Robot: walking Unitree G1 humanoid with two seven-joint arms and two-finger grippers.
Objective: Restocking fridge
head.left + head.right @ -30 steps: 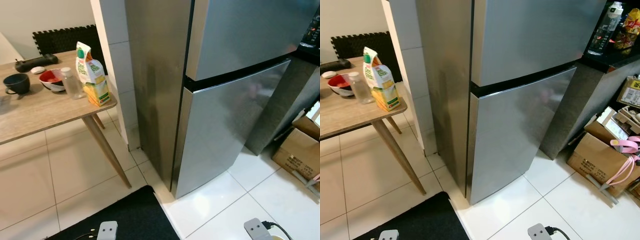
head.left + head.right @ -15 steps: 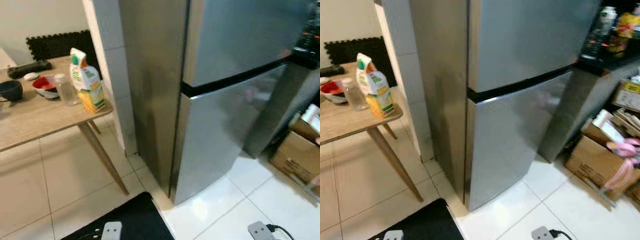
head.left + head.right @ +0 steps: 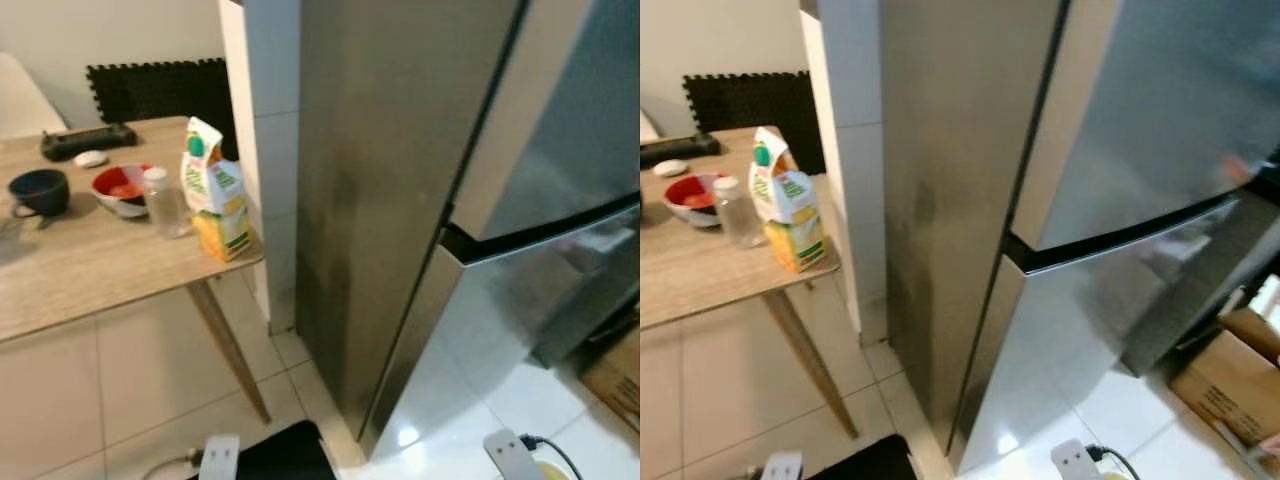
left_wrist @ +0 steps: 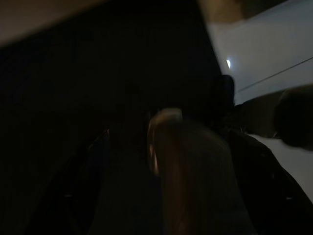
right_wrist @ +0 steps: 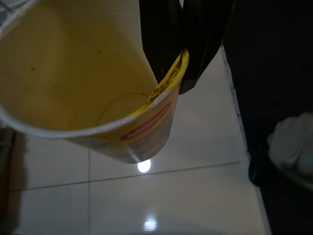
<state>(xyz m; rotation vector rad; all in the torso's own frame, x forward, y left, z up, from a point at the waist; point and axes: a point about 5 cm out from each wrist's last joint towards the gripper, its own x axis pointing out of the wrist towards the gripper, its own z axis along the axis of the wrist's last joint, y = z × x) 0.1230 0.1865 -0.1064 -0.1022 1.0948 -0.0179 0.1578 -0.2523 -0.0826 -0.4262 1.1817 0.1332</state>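
Observation:
A tall steel fridge [image 3: 400, 200] stands before me with its upper door [image 3: 1180, 110] and lower door [image 3: 1110, 320] both closed. On the wooden table [image 3: 90, 270] to its left stand a green, white and orange juice carton [image 3: 217, 190] and a small clear bottle [image 3: 163, 203]. My right gripper [image 5: 178, 73] hangs low over the white floor tiles, shut on the rim of an open yellow paper cup [image 5: 73, 83]. The left wrist view is very dark, with a blurred pale shape [image 4: 190, 166] in the middle.
A red bowl [image 3: 120, 188], a dark mug [image 3: 38, 190] and a black remote [image 3: 85, 140] also sit on the table. A white tiled pillar [image 3: 265, 150] stands between table and fridge. A black mat [image 3: 275, 455] lies at my feet; a cardboard box [image 3: 1230, 385] sits at right.
The camera has turned left and come closer, so the fridge sits further right and larger in the picture. The things on the table have not moved.

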